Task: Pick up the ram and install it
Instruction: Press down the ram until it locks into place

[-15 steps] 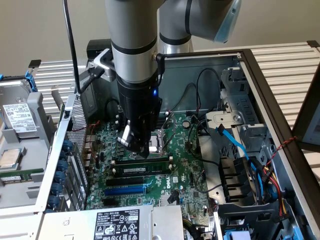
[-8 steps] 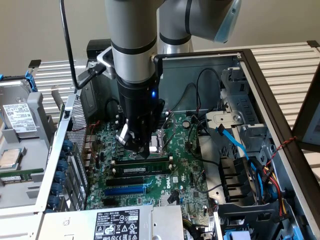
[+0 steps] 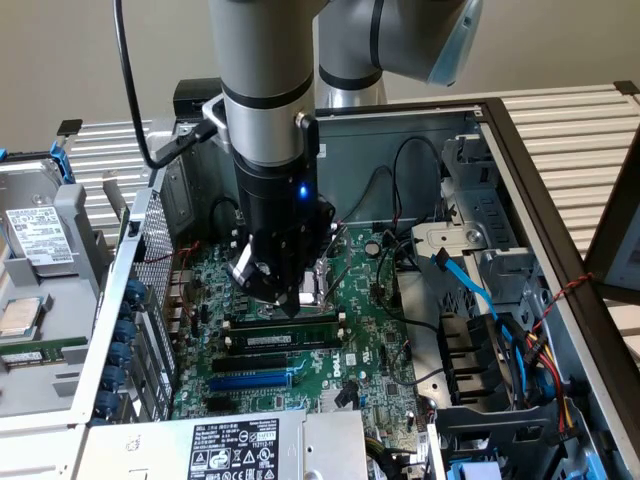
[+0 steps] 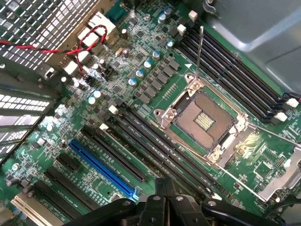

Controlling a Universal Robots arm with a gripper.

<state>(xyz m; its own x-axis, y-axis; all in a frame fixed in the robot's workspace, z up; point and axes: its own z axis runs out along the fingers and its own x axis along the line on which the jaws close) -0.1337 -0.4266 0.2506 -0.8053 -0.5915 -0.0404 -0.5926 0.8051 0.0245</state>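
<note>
Seating step, by the look of it: claw pressed together, pinching nothing, tip down near the ram, which stands in a motherboard slot beside the CPU socket. Contact unclear. Calls for straight, even downward pressure.

The large flat motherboard is deep green, dotted with small silver-topped capacitors and black chips. One long expansion slot is bright blue; the long memory slots beside it are black. The square processor socket has a silvery metal frame around a dark brown centre. A twisted pair of thin wires is red and black. The flat data cable is light blue. The robot's round arm casing is grey above a black gripper carrying a small blue light.
</note>
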